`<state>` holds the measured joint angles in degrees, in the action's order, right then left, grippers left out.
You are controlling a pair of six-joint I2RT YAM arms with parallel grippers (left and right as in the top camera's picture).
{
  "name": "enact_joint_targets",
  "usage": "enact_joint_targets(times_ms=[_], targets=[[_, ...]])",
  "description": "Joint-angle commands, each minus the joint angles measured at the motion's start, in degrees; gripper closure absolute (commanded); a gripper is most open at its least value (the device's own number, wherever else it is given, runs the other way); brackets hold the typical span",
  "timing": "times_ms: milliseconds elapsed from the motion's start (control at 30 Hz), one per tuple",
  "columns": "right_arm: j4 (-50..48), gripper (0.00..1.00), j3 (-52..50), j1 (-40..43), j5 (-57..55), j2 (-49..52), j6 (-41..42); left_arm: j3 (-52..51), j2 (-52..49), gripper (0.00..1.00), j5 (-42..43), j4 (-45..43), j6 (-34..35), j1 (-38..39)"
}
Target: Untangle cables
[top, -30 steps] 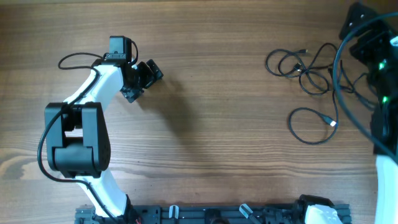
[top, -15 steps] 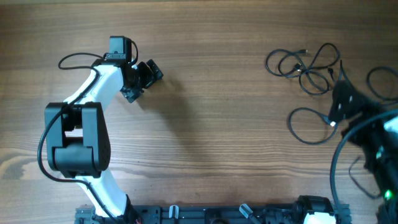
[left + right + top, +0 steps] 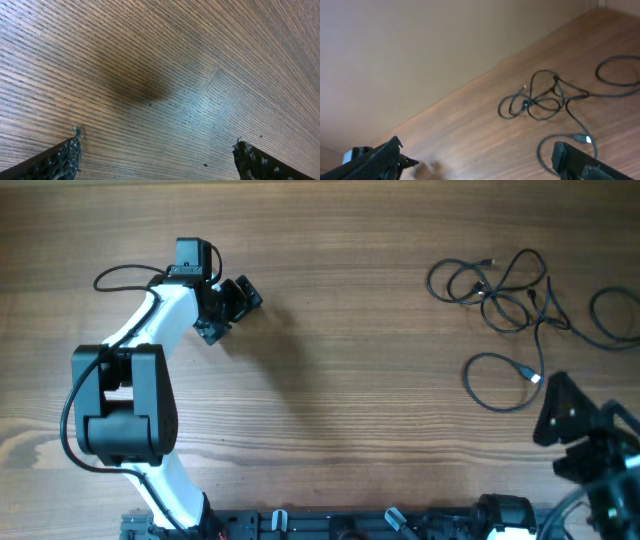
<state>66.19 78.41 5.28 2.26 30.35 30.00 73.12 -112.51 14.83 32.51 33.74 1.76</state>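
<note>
Right hand (image 3: 556,412) is held wide apart, empty, lower right. Cables (image 3: 484,293) are found directly above it, upper right. Left hand (image 3: 232,305), likewise spread, is placed well apart.

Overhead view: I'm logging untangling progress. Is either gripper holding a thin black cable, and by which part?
Nothing is held. The left gripper stands open over the wooden table; the right gripper is open, clear of the thin black cables.

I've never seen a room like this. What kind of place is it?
Probably a robot lab or test bench, not a home. A white robot arm stands at a bare wooden table, tangled black cables lie on it, and behind it is a plain wall.
</note>
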Motion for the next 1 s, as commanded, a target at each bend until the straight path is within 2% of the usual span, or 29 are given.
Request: enact_joint_targets(times_ms=[0,100,300,500,700,967], targets=[[-2.84,0.00,-3.89,-0.31,-1.44,-3.89,-0.09,0.00,-0.66,0.00,-0.13,-0.20,-0.24,-0.11],[-8.24,0.00,-8.28,-0.59,-1.40,-7.50,-2.43,0.00,-0.66,0.00,-0.13,-0.22,-0.24,-0.11],[-26.97,0.00,-21.51,-2.80,-0.52,-18.14,-15.10,0.00,-0.66,0.00,-0.13,-0.20,-0.24,-0.11],[-47.98,0.00,-37.11,-3.19,5.97,-29.75,-29.09,0.00,-0.66,0.00,-0.13,-0.22,-0.24,-0.11],[-66.14,0.00,-49.66,-4.26,12.24,-30.12,-39.34,0.00,-0.66,0.00,-0.15,-0.22,-0.24,-0.11],[-93.09,0.00,-69.37,-7.54,11.93,-30.12,-42.01,0.00,-0.66,0.00,-0.13,-0.20,-0.24,-0.11]])
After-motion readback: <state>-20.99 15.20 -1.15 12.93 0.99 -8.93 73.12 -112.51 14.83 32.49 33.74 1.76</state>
